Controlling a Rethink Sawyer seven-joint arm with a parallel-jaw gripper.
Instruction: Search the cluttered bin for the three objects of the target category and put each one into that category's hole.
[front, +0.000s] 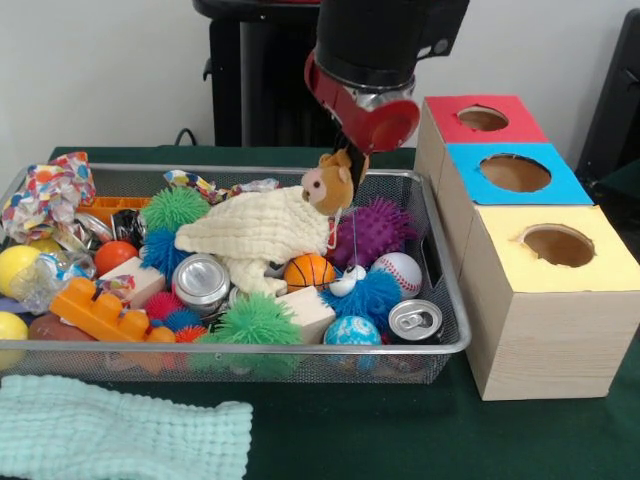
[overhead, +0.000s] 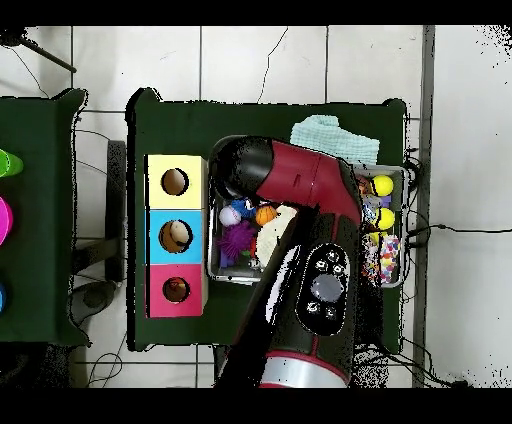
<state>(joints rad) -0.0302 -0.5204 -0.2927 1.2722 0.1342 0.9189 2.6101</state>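
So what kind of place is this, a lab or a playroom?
Probably a robotics lab: a red and black robot arm works over a wire bin of toys beside a wooden sorting box, on a tiled floor.

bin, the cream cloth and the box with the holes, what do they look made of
The bin looks like silver wire mesh with a shiny metal rim. The cream cloth seems a soft cotton-like fabric, matte, with a waffle weave. The box looks like pale unfinished wood, its grain showing; the coloured tops could be paper or paint.
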